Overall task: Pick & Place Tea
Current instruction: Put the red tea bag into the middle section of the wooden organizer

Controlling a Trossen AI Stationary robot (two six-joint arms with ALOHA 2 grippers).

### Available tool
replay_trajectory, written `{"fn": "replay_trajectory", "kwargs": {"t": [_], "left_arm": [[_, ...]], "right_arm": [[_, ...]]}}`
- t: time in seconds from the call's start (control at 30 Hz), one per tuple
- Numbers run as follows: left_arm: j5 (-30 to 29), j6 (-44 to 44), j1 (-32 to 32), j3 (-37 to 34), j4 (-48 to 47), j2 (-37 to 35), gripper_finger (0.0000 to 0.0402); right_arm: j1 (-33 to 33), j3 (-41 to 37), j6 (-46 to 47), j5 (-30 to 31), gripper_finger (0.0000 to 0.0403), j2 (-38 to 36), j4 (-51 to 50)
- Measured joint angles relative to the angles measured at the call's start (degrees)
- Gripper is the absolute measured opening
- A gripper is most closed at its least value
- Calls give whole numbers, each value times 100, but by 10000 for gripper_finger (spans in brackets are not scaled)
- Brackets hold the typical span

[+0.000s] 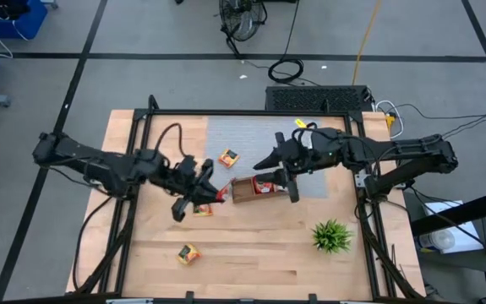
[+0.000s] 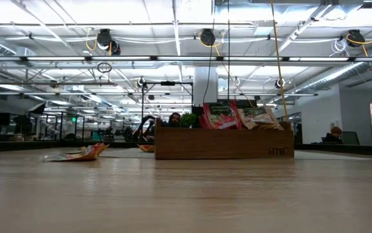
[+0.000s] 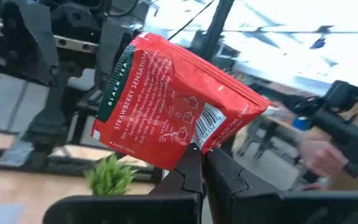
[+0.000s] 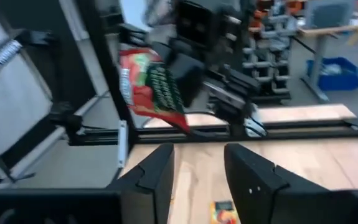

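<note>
Bench [image 1: 251, 253]: pale wood, with a grey mat [image 1: 251, 135] across its far middle.

Tray [image 1: 244, 191]: brown wood, lying at the near edge of the mat, mid-bench. In the low view it stood as a long box [image 2: 224, 144] with red and pale-green sachets [image 2: 221, 115] upright inside, tops showing above the wall. Which compartment they sat in could not be told.

Left claw [image 1: 211, 192]: just left of the tray's end, raised off the bench, pinched tight on a red sachet [image 3: 172, 106] by its lower edge. The sachet stood tilted above the fingers [image 3: 188, 174]; label read "Strawberry Sensation". From the right wrist view the same sachet [image 4: 150, 84] hung in the air beyond the right fingers [image 4: 154, 177].

Right claw [image 1: 281, 180]: over the tray's right end, fingers parted, nothing between them.

Loose sachets on the bench:
- orange-yellow one [image 1: 228, 157] on the mat, beyond the tray;
- one [image 1: 203, 209] just beside the left claw, partly hidden by it;
- one [image 1: 188, 252] near the front, well apart from the rest.

Plant [image 1: 331, 236]: spiky, green, on the bench at front right, apart from the tray.
</note>
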Motion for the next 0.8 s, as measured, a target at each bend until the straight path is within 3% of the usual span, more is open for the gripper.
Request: {"fn": "replay_trajectory", "kwargs": {"t": [0.1,0.47,0.6,0.8], "left_arm": [[586,-223,299,43,457,314,4],[2081,-333,960,1324,127,1405,4],[2201,-274,1063,1517,-485,1496,4],[2246,-199,1124,1527,-476,1390,4]], "right_arm": [[-51,0,-184,-267,143,36,162],[-49,-4,-255,-729,162,120,467],[-45,-2,-71,-785,136,81,482],[-43,-1,68,-1003,71,20,455]]}}
